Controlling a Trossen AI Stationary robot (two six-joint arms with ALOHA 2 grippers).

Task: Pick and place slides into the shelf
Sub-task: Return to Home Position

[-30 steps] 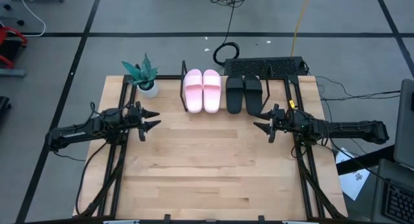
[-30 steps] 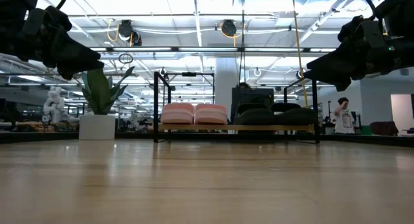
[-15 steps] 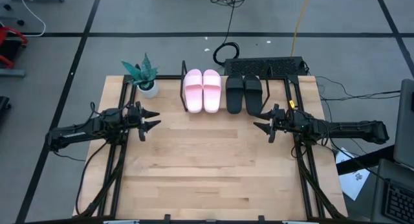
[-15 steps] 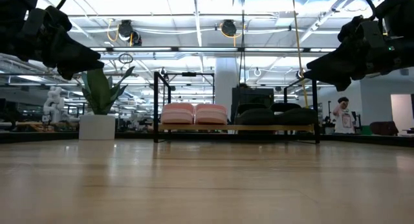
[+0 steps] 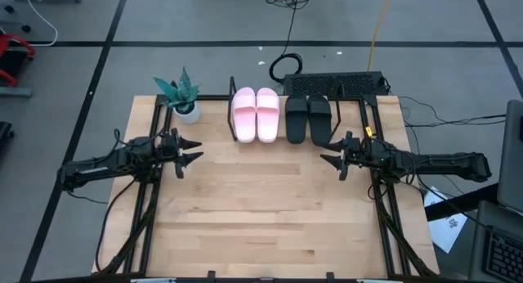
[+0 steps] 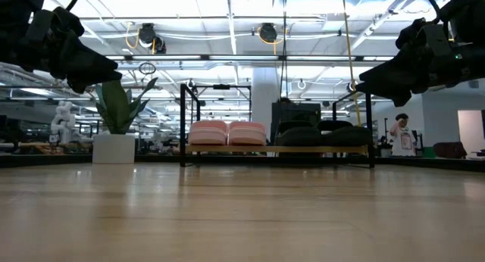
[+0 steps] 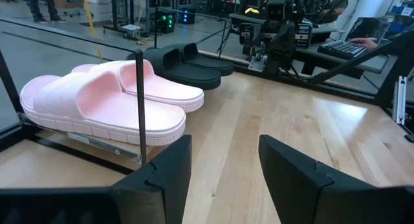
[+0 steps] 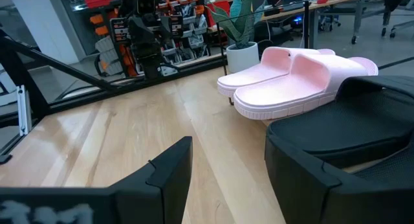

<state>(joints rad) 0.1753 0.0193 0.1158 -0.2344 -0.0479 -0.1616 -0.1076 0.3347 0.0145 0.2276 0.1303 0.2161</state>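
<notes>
The pink pair of slides point(image 5: 256, 114) and the black pair point(image 5: 307, 118) lie side by side, soles down, on the shelf point(image 5: 233, 111) at the table's far edge; the low view shows the shelf's wooden board point(image 6: 227, 149) under them. My left gripper point(image 5: 196, 151) hovers open above the table's left part, pointing right, well short of the pink slides point(image 7: 103, 104). My right gripper point(image 5: 324, 158) hovers open on the right, pointing left, near the black slides point(image 8: 349, 127). Neither touches anything.
A potted plant point(image 5: 181, 95) stands at the table's far left corner beside the shelf. The bare wooden tabletop point(image 5: 261, 209) stretches between and in front of both arms. A person point(image 6: 400, 135) stands far off in the room behind.
</notes>
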